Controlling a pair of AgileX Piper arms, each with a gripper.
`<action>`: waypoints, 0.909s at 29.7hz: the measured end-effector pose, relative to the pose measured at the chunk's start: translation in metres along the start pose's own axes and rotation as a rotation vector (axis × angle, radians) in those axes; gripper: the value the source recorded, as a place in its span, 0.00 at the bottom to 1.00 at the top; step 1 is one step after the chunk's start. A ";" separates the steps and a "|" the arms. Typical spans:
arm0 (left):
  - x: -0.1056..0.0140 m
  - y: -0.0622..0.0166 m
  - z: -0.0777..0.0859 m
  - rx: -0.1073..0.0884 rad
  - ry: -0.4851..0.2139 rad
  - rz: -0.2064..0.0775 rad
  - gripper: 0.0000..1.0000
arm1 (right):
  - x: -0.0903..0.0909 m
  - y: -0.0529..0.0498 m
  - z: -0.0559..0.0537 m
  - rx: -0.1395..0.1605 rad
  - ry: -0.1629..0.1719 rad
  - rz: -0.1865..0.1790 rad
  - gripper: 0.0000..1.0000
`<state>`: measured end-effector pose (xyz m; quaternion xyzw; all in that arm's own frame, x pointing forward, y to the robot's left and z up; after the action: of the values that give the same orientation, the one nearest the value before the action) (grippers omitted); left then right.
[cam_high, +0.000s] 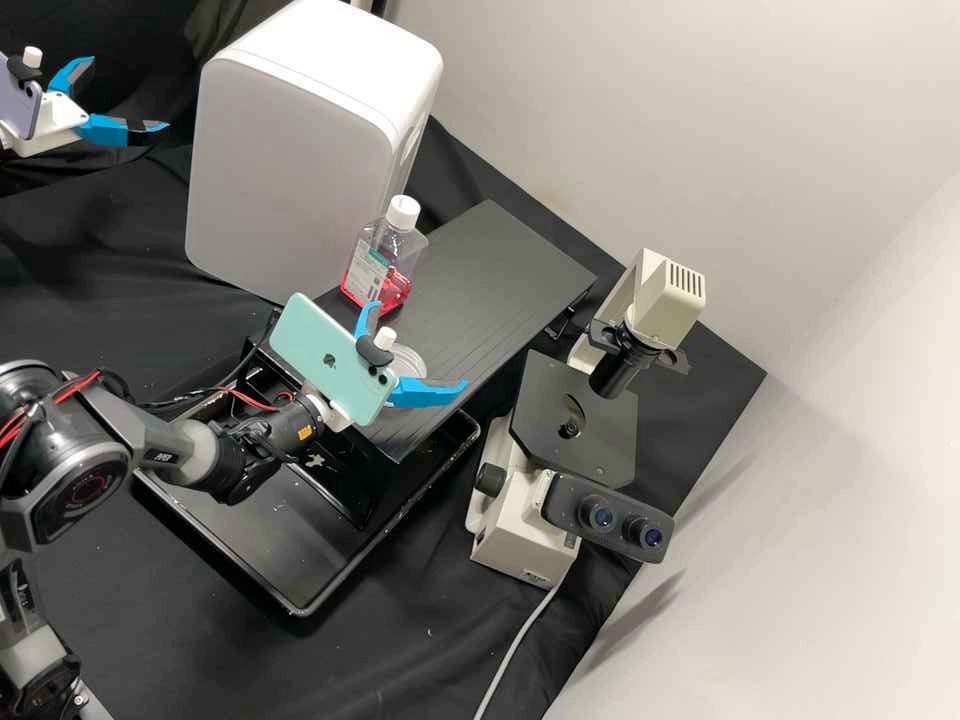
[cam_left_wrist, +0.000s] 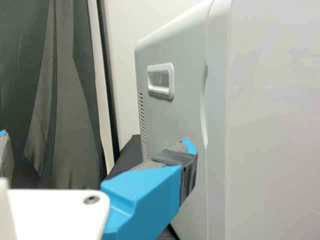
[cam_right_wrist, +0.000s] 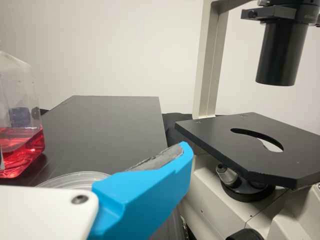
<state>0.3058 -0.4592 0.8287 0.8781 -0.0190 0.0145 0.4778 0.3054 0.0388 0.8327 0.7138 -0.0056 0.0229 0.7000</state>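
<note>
The right gripper (cam_high: 403, 358) has its fingers spread wide on either side of the clear petri dish (cam_right_wrist: 70, 179), which lies on the black platform (cam_high: 500, 280) near the red-filled culture flask (cam_high: 380, 265). I cannot tell whether they touch it. The left gripper (cam_high: 125, 95), fingers also wide and empty, hangs beside the white cabinet (cam_high: 300, 140).

The right arm (cam_high: 190, 452) stretches low from the bench's near left edge toward its middle. Its wrist is rolled so the right gripper (cam_high: 402, 358) lies sideways, both blue fingers (cam_high: 430, 392) spread wide. The left gripper (cam_high: 108, 98) hangs raised over the far left corner, its fingers likewise parted.
</note>
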 end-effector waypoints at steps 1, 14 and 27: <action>0.000 0.0000 0.000 0.000 0.000 0.000 1.00 | 0.000 0.000 0.000 0.000 0.000 0.000 1.00; 0.000 -0.0010 0.005 -0.018 0.000 0.001 1.00 | 0.000 0.000 0.000 0.000 0.000 0.000 1.00; -0.032 -0.0396 0.079 -0.097 -0.125 0.003 1.00 | 0.000 0.000 0.000 0.000 0.000 0.000 1.00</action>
<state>0.2768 -0.5037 0.7510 0.8531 -0.0508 -0.0405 0.5177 0.3054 0.0388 0.8327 0.7138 -0.0056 0.0229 0.7000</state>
